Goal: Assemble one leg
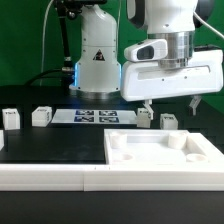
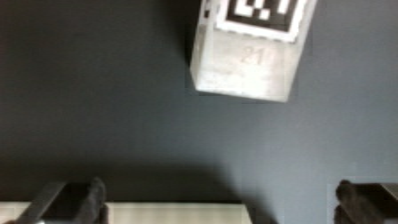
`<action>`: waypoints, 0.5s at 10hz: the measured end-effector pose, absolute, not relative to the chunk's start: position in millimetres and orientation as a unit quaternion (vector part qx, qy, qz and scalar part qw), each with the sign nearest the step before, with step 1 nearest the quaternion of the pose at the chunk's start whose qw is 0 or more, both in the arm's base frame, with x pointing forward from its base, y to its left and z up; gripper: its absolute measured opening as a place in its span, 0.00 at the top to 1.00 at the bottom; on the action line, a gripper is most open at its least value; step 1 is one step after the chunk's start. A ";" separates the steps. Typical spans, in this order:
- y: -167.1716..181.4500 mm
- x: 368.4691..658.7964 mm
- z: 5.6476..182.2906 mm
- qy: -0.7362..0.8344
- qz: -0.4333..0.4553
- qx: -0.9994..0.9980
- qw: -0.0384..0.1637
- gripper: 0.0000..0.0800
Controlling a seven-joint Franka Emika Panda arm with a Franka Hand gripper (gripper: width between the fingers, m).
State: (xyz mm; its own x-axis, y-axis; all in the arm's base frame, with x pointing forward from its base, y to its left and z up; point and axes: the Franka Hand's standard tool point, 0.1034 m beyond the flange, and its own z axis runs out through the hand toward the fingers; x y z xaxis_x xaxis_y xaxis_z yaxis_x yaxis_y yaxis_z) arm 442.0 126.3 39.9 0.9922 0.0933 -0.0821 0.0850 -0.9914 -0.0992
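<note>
Over the table (image 1: pixel 45 143), the claw (image 2: pixel 217 196) is hovering released near the leg (image 2: pixel 247 56): likely light, stiff, slick, best pinched across flat sides.

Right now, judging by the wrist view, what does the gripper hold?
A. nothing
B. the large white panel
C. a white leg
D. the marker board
A: the gripper is open and holds nothing, and the leg sits apart from it on the dark table.

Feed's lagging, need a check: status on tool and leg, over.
Tool open, empty, above table. Leg on table ahead of it, not gripped. Nothing between them in wrist view.
</note>
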 end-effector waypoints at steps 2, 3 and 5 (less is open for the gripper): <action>130.2 446.2 40.9 -0.047 0.084 -0.994 0.047 0.19; 130.6 439.3 40.8 -0.049 0.132 -0.989 0.045 0.19; 133.7 435.1 39.6 -0.052 0.203 -0.977 0.044 0.19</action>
State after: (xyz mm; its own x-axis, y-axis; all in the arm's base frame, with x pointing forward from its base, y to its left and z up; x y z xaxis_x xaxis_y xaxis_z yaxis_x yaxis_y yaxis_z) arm 435.1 133.7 39.6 0.9125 0.1197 -0.3911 0.0842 -0.9907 -0.1068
